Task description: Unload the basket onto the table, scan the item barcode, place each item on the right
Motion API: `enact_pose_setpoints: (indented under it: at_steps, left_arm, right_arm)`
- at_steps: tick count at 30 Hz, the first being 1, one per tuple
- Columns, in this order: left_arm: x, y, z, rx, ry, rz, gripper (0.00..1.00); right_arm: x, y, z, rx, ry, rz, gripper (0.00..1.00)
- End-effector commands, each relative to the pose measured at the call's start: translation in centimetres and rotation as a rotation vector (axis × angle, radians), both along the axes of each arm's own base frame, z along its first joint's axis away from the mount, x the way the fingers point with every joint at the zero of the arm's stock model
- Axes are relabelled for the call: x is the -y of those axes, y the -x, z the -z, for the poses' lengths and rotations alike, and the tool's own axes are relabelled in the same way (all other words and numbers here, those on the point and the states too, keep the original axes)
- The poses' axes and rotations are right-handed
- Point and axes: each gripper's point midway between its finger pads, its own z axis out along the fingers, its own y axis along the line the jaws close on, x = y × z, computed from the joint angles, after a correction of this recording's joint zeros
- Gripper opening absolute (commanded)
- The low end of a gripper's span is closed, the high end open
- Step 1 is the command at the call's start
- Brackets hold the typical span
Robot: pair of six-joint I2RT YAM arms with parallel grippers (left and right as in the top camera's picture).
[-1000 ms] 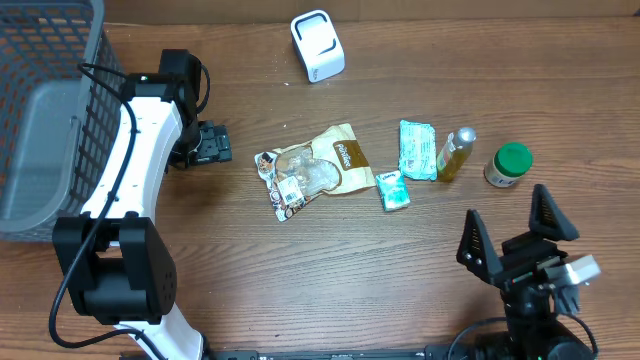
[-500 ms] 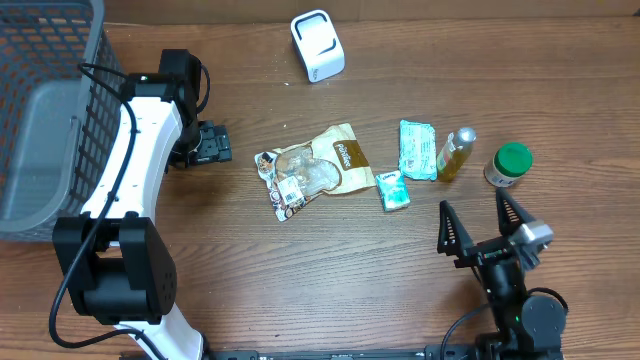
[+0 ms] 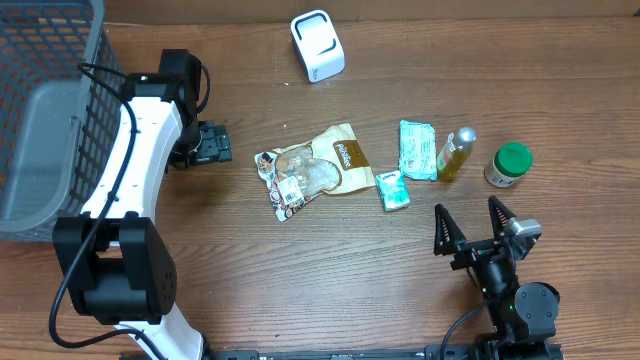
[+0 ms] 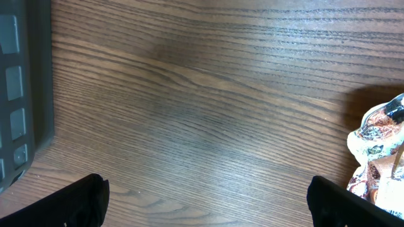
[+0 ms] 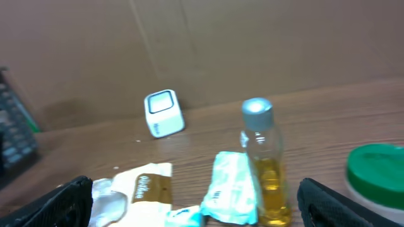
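Observation:
The white barcode scanner [image 3: 318, 45] stands at the back of the table and shows far off in the right wrist view as the scanner [image 5: 163, 113]. Lying mid-table are a brown-and-white snack bag [image 3: 310, 170], a teal packet [image 3: 417, 149], a small teal packet [image 3: 393, 189], a yellow bottle [image 3: 455, 155] and a green-lidded jar [image 3: 509, 165]. My right gripper [image 3: 471, 228] is open just in front of them, holding nothing; its view faces the bottle [image 5: 262, 164] and teal packet [image 5: 233, 186]. Left of the snack bag, my left gripper [image 3: 205, 143] is open over bare wood.
A grey plastic basket [image 3: 45, 110] with holes in its walls fills the left end of the table; its wall [image 4: 19, 94] shows beside the left gripper [image 4: 208, 208]. The snack bag's corner [image 4: 382, 151] reaches in at that view's right edge. A cardboard wall stands behind the scanner.
The right gripper has swung left and toward the row of items, still open. The left arm and all items stay put.

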Motion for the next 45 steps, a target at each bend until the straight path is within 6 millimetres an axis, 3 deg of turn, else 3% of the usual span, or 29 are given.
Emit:
enact_pose_setpoints:
  at_steps: [1, 7, 45]
  left_arm:
    - [-0.23, -0.43, -0.06, 0.005, -0.01, 0.006, 1.0]
    - [-0.23, -0.44, -0.06, 0.005, -0.01, 0.006, 1.0]
    - [-0.23, -0.43, -0.06, 0.005, -0.01, 0.006, 1.0]
  right_arm:
    - [1.26, -0.22, 0.39, 0.02, 0.15, 0.068, 1.0]
    - [1.26, -0.22, 0.4, 0.046, 0.302, 0.065, 1.0]
    - [1.22, -0.21, 0.38, 0.047, 0.298, 0.062, 1.0]
